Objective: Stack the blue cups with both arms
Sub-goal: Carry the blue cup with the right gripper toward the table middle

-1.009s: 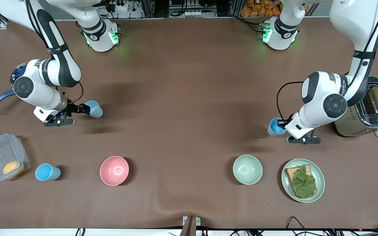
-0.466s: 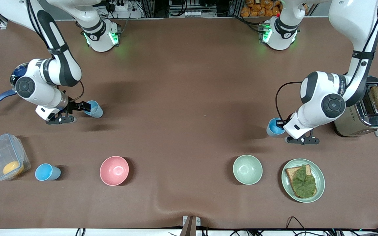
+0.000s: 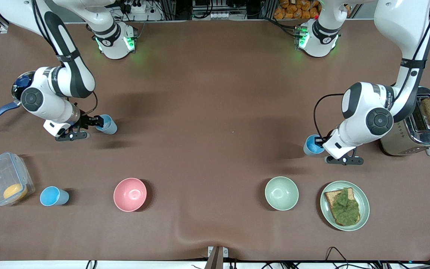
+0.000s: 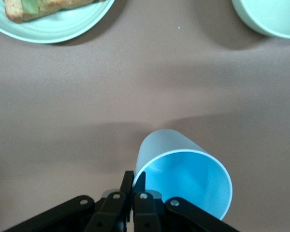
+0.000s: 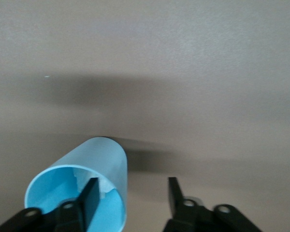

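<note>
Clutter lines the table edge nearer the front camera: a clear lidded box (image 3: 6,178) with something orange inside, a third blue cup (image 3: 53,196) standing free, a pink bowl (image 3: 130,194), a pale green bowl (image 3: 281,193) and a green plate (image 3: 345,206) of leaf-topped bread, with a toaster (image 3: 414,125) at the left arm's end and a blue-handled pan (image 3: 2,108) at the right arm's, none lying between the two arms. The left gripper (image 4: 134,180) is pinched shut on the rim of one blue cup (image 4: 186,178), near the pale green bowl and plate. The right gripper (image 5: 130,193) has one finger inside the other blue cup (image 5: 83,186) and one outside with a clear gap, its jaws narrower than a second ago and the arm shifted slightly.
</note>
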Action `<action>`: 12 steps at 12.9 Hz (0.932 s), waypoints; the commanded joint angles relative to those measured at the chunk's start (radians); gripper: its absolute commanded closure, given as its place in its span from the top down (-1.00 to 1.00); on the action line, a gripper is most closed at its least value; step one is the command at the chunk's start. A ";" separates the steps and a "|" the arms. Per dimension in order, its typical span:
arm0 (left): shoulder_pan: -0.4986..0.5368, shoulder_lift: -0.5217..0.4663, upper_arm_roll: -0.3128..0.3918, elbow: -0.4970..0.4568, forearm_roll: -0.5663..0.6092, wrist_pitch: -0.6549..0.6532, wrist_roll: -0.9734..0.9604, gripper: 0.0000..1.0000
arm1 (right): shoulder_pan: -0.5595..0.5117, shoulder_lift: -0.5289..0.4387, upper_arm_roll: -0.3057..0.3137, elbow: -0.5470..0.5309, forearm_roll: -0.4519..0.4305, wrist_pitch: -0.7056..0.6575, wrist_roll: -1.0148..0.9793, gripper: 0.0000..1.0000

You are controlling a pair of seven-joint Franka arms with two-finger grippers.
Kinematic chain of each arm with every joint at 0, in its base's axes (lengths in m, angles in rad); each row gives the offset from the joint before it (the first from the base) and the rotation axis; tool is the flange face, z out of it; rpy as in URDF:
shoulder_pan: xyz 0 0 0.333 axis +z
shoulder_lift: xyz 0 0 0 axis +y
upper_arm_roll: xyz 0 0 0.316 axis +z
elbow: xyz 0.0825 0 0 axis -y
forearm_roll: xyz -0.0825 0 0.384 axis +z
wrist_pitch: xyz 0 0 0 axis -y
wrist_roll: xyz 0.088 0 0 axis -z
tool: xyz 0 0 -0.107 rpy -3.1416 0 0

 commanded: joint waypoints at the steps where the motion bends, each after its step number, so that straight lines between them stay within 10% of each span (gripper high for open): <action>1: -0.006 0.004 -0.001 0.023 0.001 -0.016 -0.009 -1.00 | 0.026 0.013 0.003 -0.002 0.048 0.012 0.003 -1.00; 12: -0.003 0.003 -0.001 0.053 0.001 -0.019 -0.005 -1.00 | 0.293 -0.005 0.004 0.229 0.084 -0.233 0.358 -1.00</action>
